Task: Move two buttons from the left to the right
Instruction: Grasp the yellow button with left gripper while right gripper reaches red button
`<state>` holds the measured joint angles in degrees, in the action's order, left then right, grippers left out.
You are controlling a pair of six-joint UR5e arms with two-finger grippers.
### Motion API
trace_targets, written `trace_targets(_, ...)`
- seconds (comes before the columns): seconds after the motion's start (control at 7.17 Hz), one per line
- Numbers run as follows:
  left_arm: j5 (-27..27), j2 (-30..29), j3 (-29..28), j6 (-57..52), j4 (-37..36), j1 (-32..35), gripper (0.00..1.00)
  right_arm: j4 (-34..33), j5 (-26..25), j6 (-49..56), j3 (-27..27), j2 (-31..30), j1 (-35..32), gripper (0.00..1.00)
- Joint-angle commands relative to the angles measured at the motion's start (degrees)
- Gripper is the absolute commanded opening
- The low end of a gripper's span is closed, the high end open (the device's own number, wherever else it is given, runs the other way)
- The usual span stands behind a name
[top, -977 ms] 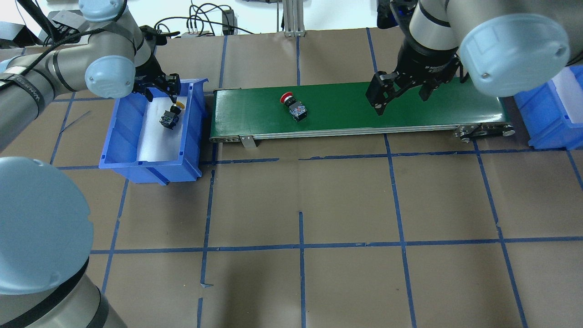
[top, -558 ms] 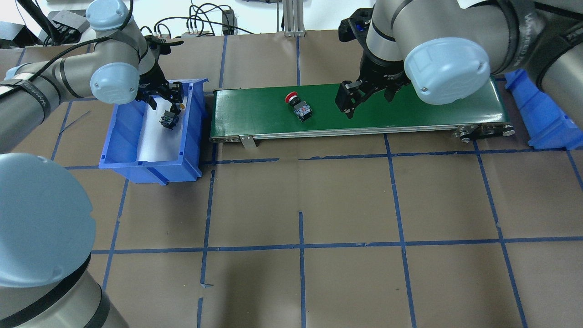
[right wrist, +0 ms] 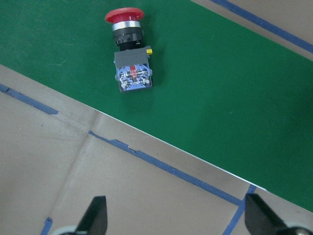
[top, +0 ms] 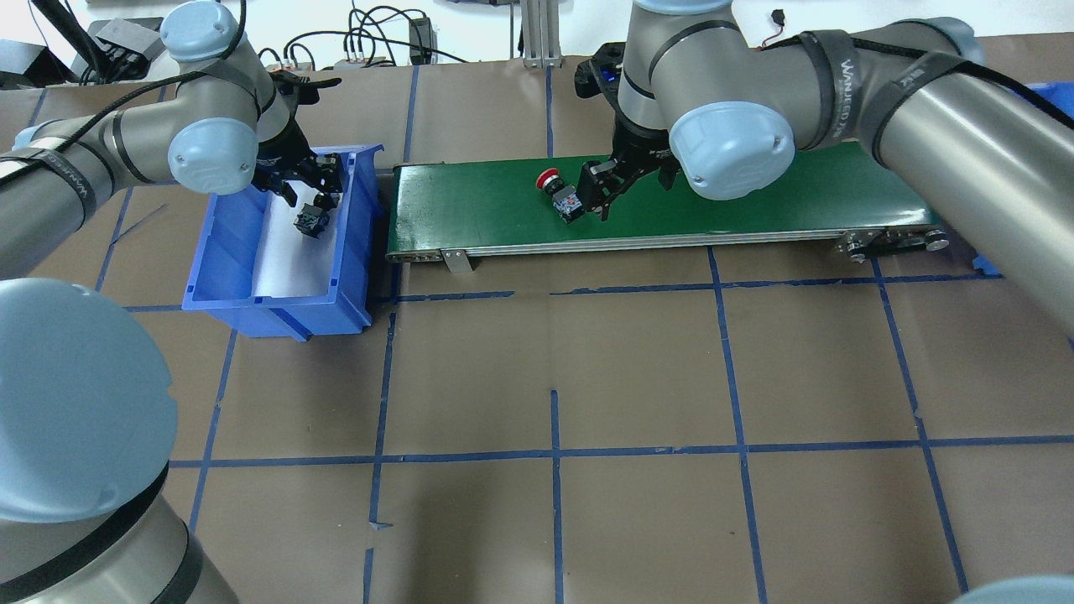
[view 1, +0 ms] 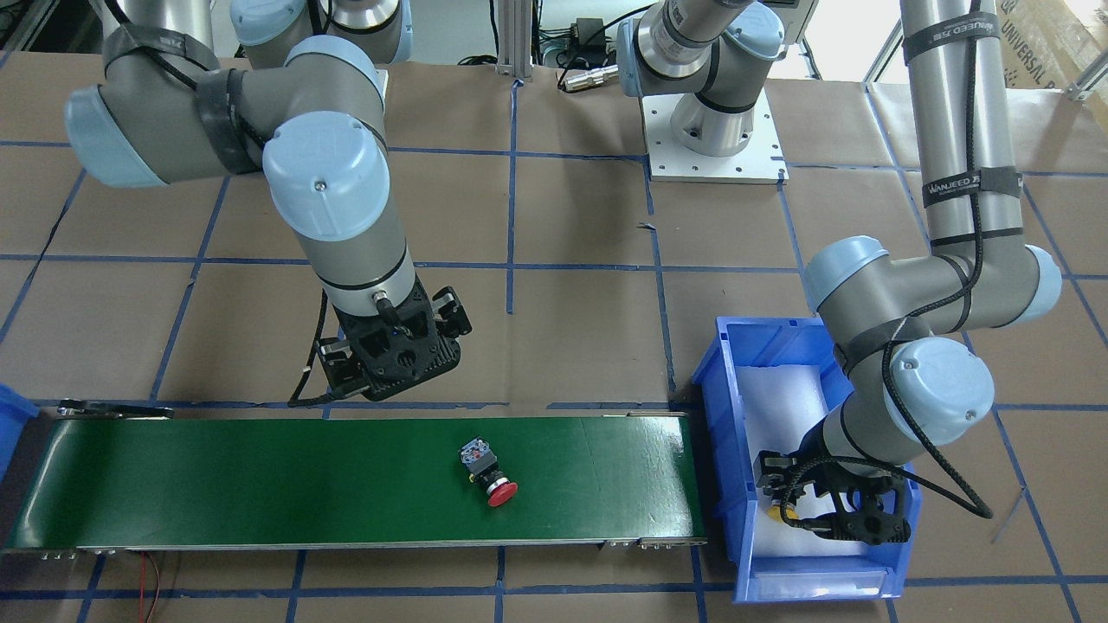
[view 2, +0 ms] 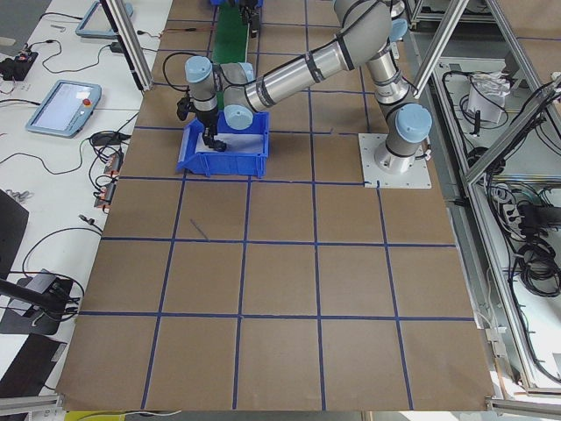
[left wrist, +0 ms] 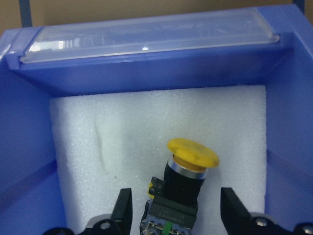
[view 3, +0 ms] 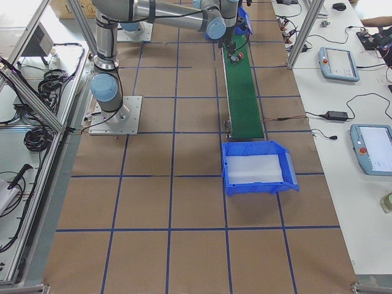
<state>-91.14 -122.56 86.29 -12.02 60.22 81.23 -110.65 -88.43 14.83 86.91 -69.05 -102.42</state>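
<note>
From the robot's side, first comes the worktop [top: 638, 369], papered brown and gridded with blue tape. Further in, on the left, a blue bin [top: 277, 317] holds a white foam pad [left wrist: 122, 127], and the yellow button [left wrist: 182, 186] lies on that pad. The left gripper [left wrist: 176, 210] is down inside the bin, its fingers spread on either side of the button's black body with a gap showing on each side. Beside the bin runs a green conveyor belt [top: 755, 197]. The red button [top: 560, 195] lies on its side there, left of the middle. The right gripper [right wrist: 176, 208] hangs close by it, fingers wide apart, holding nothing
</note>
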Motion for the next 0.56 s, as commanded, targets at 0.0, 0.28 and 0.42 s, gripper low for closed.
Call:
trace_targets(0.0, 0.17, -1.09, -0.07, -0.28, -0.01, -0.11, 0.69, 0.09, -0.16, -0.15, -5.07, 6.45, -2.08, 0.99)
trace_targets(0.28, 0.17, -1.28, -0.16, -0.28, -0.19, -0.28, 0.69, -0.09, -0.51, 0.11, -5.09, 8.05, -2.35, 0.99)
trace_targets(0.42, 0.17, -1.36, -0.16, 0.06, -0.19, -0.28, 0.69, -0.79, -0.6, 0.02, -5.17, 9.36, -2.26, 0.99)
